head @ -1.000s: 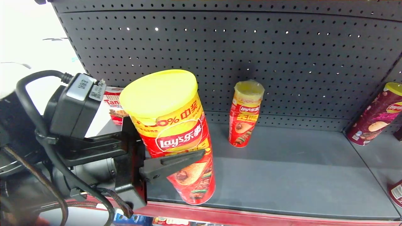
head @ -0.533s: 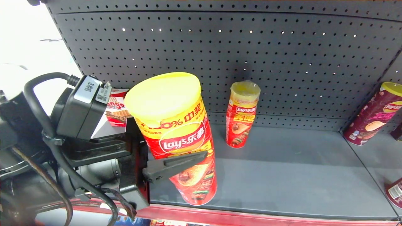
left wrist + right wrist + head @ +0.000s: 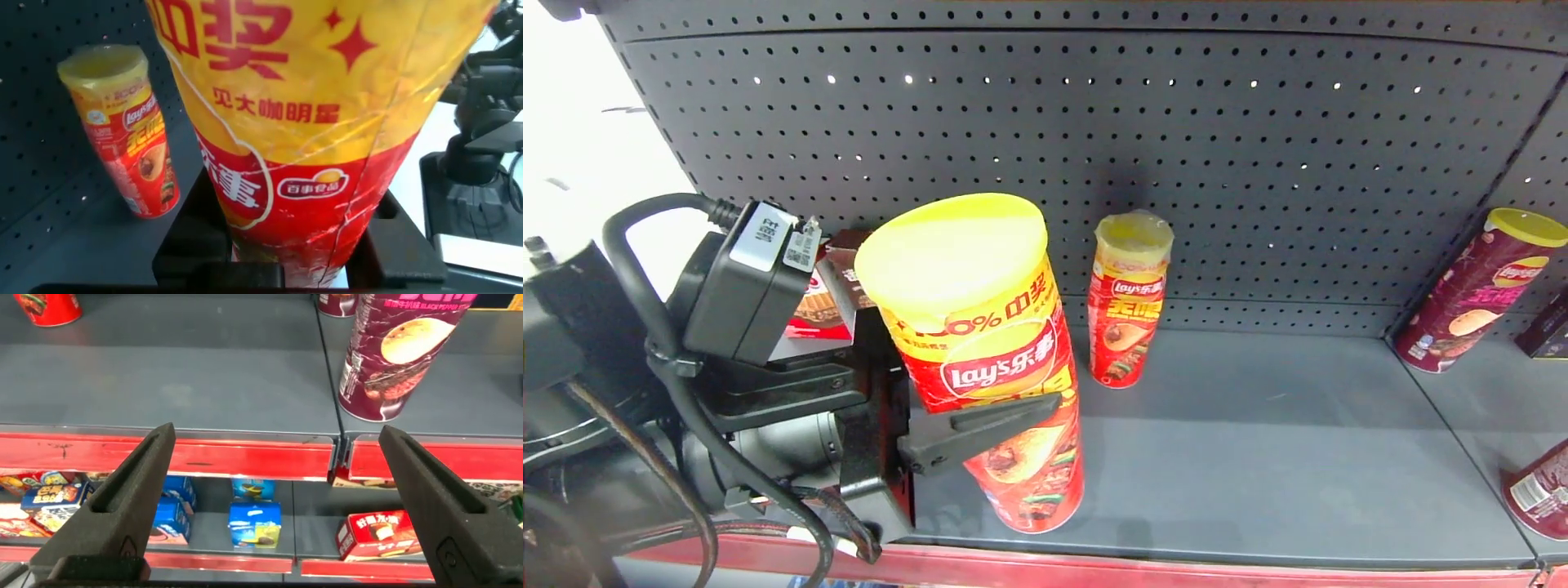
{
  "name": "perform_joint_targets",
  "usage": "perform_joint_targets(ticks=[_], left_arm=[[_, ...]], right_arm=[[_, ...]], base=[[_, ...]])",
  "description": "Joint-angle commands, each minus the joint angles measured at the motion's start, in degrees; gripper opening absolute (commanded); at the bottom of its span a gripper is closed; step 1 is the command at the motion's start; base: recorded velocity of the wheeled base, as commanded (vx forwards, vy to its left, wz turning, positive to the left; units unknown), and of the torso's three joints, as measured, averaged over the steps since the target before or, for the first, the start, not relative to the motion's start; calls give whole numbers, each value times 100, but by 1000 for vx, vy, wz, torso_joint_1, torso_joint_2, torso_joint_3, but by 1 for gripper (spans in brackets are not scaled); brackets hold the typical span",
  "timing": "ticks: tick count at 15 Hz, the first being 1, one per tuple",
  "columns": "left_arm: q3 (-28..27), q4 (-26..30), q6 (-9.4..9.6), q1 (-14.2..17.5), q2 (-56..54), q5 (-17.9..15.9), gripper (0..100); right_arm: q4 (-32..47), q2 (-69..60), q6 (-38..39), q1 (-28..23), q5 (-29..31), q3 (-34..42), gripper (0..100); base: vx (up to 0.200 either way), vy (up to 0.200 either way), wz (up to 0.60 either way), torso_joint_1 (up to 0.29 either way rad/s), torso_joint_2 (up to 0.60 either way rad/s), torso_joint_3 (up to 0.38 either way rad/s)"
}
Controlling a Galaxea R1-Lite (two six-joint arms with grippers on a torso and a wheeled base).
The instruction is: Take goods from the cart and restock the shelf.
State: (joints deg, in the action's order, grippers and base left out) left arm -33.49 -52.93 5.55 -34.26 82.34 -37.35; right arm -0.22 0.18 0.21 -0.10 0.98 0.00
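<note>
My left gripper (image 3: 1013, 392) is shut on a tall red chips can with a yellow lid (image 3: 980, 343). The can stands upright at the front of the grey shelf (image 3: 1258, 457); I cannot tell whether its base touches the board. A second red can of the same kind (image 3: 1127, 302) stands farther back against the pegboard, a little to the right. In the left wrist view the held can (image 3: 310, 163) is up close and the second can (image 3: 122, 131) stands beyond it. My right gripper (image 3: 276, 433) is open and empty, facing the shelf's red front rail (image 3: 163, 453).
A purple can (image 3: 1470, 290) stands at the shelf's right end, past a divider, and shows as the can (image 3: 392, 351) base at the top edge of my right wrist view. Another can (image 3: 1535, 490) stands at the front right. A wafer box (image 3: 817, 306) sits behind my left wrist. Blue cookie packs (image 3: 253, 523) stand on the lower shelf.
The head camera has shifted, so the shelf slides left in the picture. The held can now stands closer to the second red can. The grip is unchanged.
</note>
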Motion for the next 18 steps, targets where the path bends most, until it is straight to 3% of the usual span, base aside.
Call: perform_joint_targets(ticks=[1, 5, 6, 9, 10, 14, 17, 18], left_arm=[[0, 2, -1, -2, 2, 0, 0], [106, -156, -27, 33, 2, 0, 0], [114, -182, -115, 33, -7, 0, 0], [70, -560, -704, -20, -33, 35, 0], [79, -639, -774, -20, -33, 44, 0], [141, -675, -792, 51, -25, 53, 0], [598, -701, -783, 51, -60, 53, 0], [510, -683, -792, 51, -33, 61, 0]], right_arm=[[-4, -1, -3, 1, -1, 0, 100], [4, 8, -12, -8, -10, 0, 100], [4, 8, -3, 1, -1, 0, 100], [-4, 8, -3, 1, -1, 0, 100], [-4, 8, -12, -8, -1, 0, 100], [4, 8, -21, -8, -1, 0, 100], [4, 70, -73, 54, -150, -53, 100], [13, 562, -91, 45, -511, -870, 100]], base=[[0, 0, 0, 0, 0, 0], [0, 0, 0, 0, 0, 0], [0, 0, 0, 0, 0, 0], [0, 0, 0, 0, 0, 0], [0, 0, 0, 0, 0, 0], [0, 0, 0, 0, 0, 0], [0, 0, 0, 0, 0, 0], [0, 0, 0, 0, 0, 0]])
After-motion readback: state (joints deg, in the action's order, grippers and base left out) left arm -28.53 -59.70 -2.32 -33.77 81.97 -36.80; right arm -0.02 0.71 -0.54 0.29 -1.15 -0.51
